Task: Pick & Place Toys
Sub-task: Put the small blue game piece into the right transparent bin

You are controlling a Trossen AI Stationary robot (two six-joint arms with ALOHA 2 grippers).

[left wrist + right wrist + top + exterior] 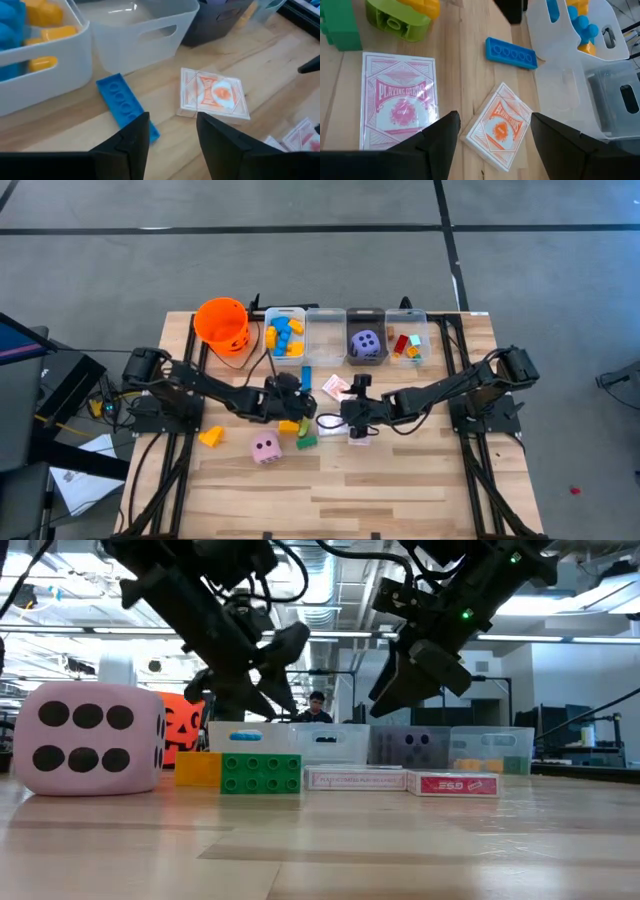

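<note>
My left gripper hovers open above the table's middle; a flat blue brick and an orange-backed card pack lie flat just beyond its fingers. My right gripper hovers open over the same orange pack, with a pink card pack lying beside it. A pink die, a yellow block, a green brick and a yellow-orange block rest on the wood nearer the front. Both grippers are clear of the table in the low view, left and right.
Along the far edge stand an orange bucket, a bin of blue and yellow blocks, a clear bin, a dark bin with a purple die and a bin of red and yellow blocks. Bare wood lies toward the near edge.
</note>
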